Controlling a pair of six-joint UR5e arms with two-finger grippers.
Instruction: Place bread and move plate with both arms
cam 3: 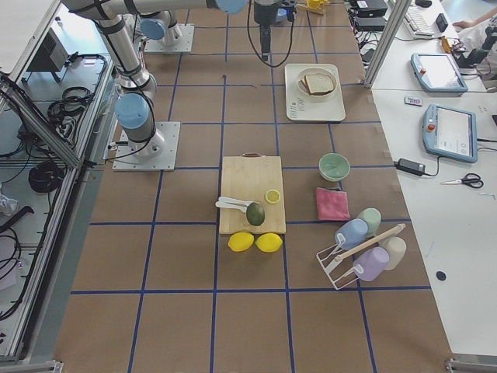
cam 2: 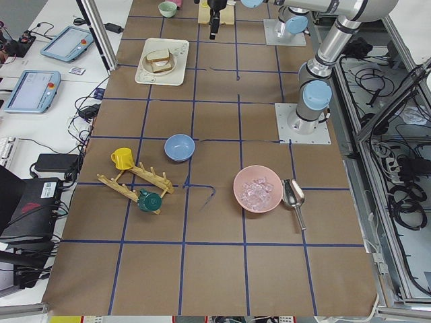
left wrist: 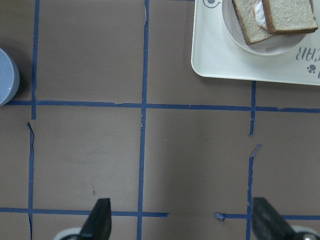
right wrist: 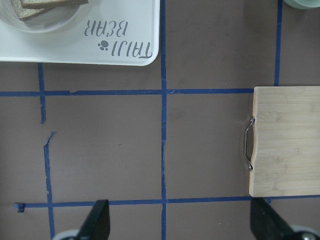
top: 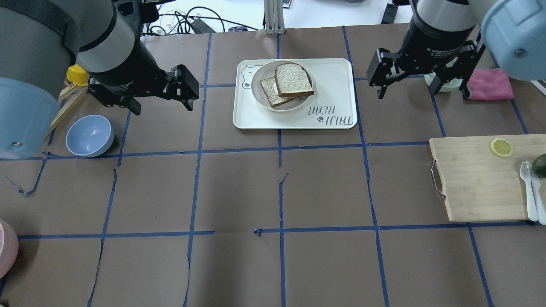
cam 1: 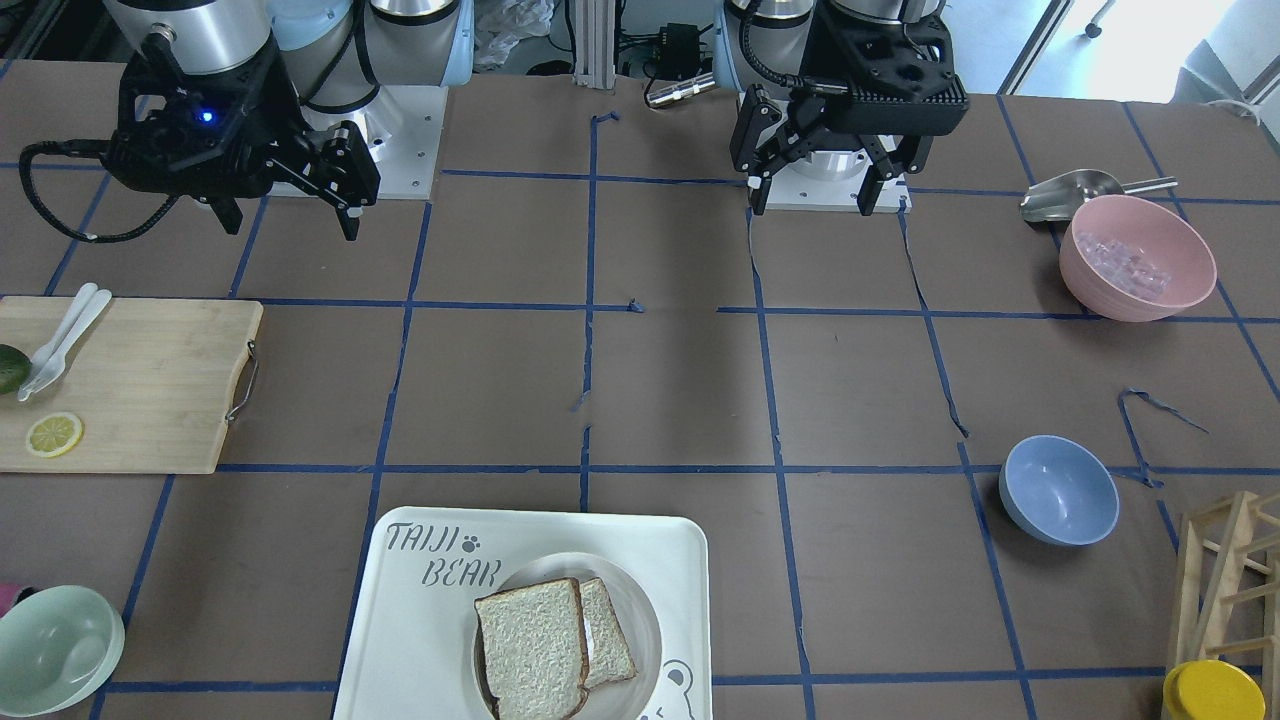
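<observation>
The plain bread slice (top: 294,79) lies on top of a second slice (top: 269,92), partly covering it, on the round off-white plate (top: 257,87). A bit of white shows between the slices in the left wrist view (left wrist: 258,12). The plate sits on the cream "TAIJI BEAR" tray (top: 332,85) at the table's far middle. My left gripper (top: 160,100) hangs open and empty above the table, left of the tray; it also shows in the front view (cam 1: 812,200). My right gripper (top: 420,91) hangs open and empty to the right of the tray, and shows in the front view (cam 1: 290,218) too.
A blue bowl (top: 89,135) stands under the left arm. A wooden cutting board (top: 477,179) with a lemon slice, cutlery and an avocado lies on the right. A pink cloth (top: 490,84) and a green bowl (cam 1: 55,650) are far right. A pink bowl (cam 1: 1138,257) and a scoop are near left.
</observation>
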